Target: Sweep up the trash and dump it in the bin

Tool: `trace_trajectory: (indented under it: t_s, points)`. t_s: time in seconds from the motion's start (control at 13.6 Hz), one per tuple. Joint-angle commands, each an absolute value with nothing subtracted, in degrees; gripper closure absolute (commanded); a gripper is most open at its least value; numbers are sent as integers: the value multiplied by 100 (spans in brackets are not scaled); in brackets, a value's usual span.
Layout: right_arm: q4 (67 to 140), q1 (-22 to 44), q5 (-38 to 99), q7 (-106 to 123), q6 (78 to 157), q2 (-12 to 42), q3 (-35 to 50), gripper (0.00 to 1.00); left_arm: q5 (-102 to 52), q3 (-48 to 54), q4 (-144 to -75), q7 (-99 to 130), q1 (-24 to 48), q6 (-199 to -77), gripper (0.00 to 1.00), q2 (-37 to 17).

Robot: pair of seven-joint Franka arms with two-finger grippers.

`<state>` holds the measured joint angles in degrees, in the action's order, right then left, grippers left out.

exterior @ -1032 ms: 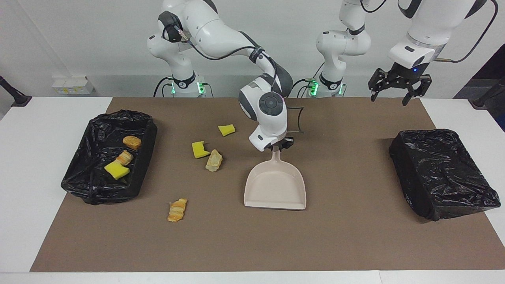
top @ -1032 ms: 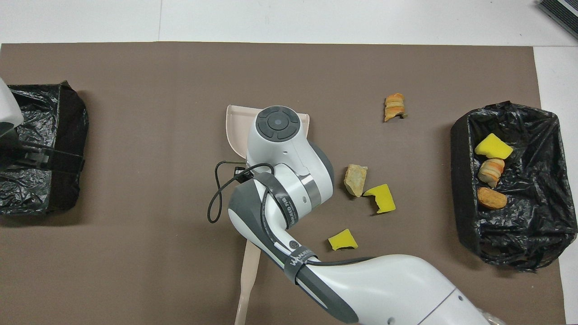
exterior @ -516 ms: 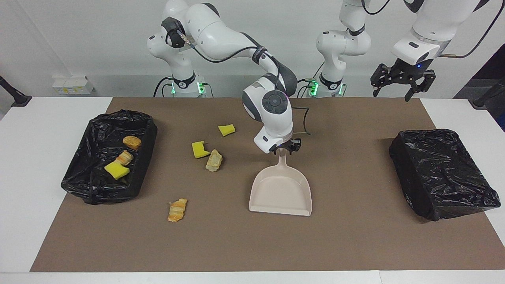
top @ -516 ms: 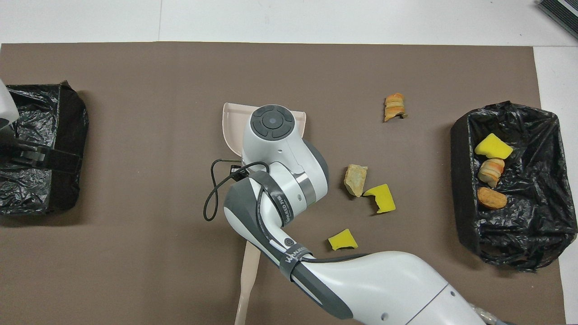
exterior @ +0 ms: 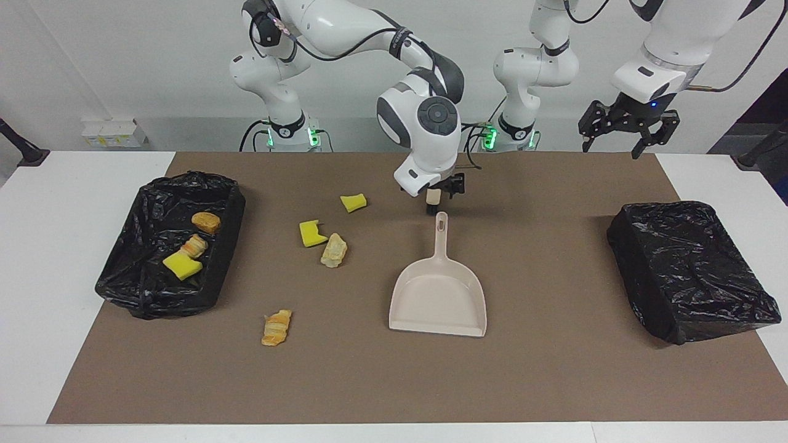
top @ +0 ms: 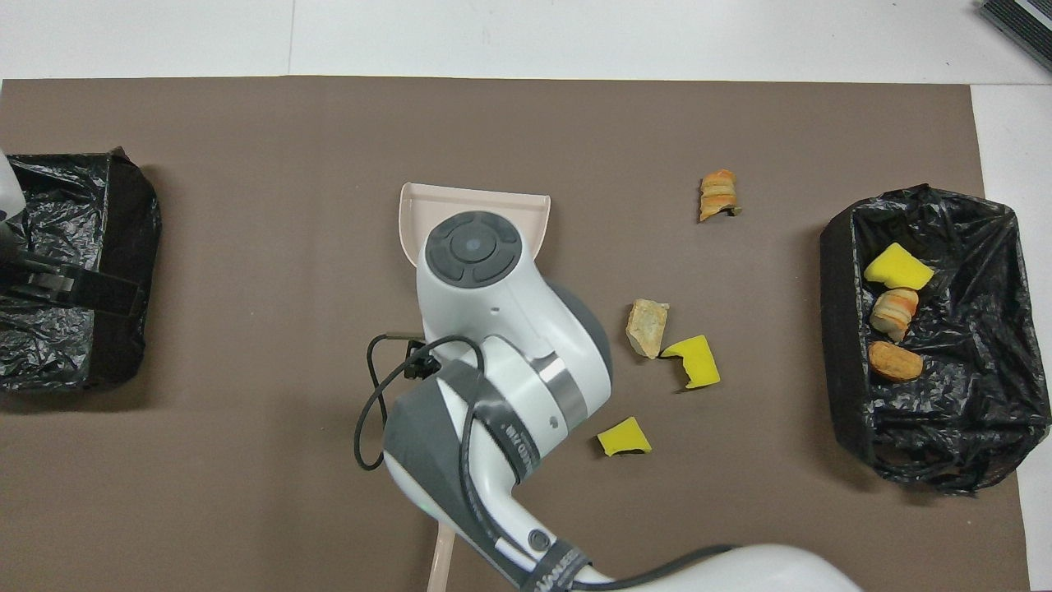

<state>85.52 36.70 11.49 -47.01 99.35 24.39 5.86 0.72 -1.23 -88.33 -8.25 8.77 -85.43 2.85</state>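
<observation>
Now | trash [exterior: 276, 328] pastry scrap | long axis toward robots

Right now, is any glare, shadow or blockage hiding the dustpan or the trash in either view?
Facing view: even light and soft shadows; nothing hides the dustpan or the loose trash, and there are only small glints on the bin liner. Overhead view: the right arm covers most of the dustpan, so only its lip shows; the trash lies unshadowed.
</observation>
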Motion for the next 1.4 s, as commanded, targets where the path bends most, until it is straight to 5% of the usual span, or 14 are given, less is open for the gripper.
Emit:
trace_trajectory:
  t_s: [0.0, 0.22, 0.66, 0.81, 0.88, 1.03, 1.33]
  points:
    - [10041, 4050, 1537, -5255, 10684, 1602, 571, 0, 176, -202, -8684, -835, 984, -8455, 0, 237]
    - [11912, 4533, 2212, -5466, 12248, 749, 571, 0, 176, -202, -8684, -835, 932, -8455, 0, 211]
    - [12647, 5194, 2549, -6091, 12630, 545, 580, 9, 141, -115, -8579, -879, 730, -8376, 0, 114]
    - [12656, 5203, 2679, -6108, 12638, 545, 615, 24, 132, -105, -8578, -888, 677, -8420, 0, 123]
    - [12656, 5203, 2829, -6117, 12647, 545, 615, 41, 123, -105, -8587, -888, 694, -8446, 0, 149]
    - [12613, 5203, 2874, -6126, 12656, 554, 615, 100, 132, -105, -8596, -896, 703, -8455, 0, 149]
    - [12288, 5160, 2874, -6117, 12612, 712, 598, 100, 132, -105, -8596, -896, 694, -8455, 0, 149]
